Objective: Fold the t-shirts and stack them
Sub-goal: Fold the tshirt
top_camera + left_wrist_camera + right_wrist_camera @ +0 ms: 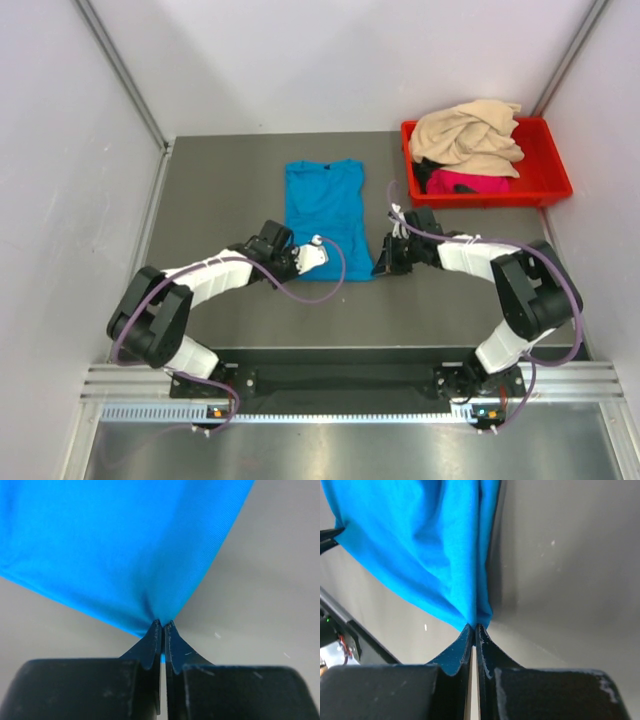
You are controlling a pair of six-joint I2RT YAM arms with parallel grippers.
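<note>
The turquoise-blue t-shirt (325, 210) lies as a long folded strip on the grey table (220, 180). My left gripper (298, 258) is shut on its near left corner; the left wrist view shows the blue cloth (125, 550) pinched between the closed fingertips (155, 632). My right gripper (383, 265) is shut on the near right corner; the right wrist view shows the cloth (430, 550) bunched into the closed fingertips (482, 635). The beige-tan t-shirt (468, 135) lies crumpled in the red bin, on top of the magenta-pink t-shirt (468, 182).
The red plastic bin (548, 165) stands at the back right corner of the table. White walls enclose the table on the left, back and right. Both arms reach inward from their bases at the near edge.
</note>
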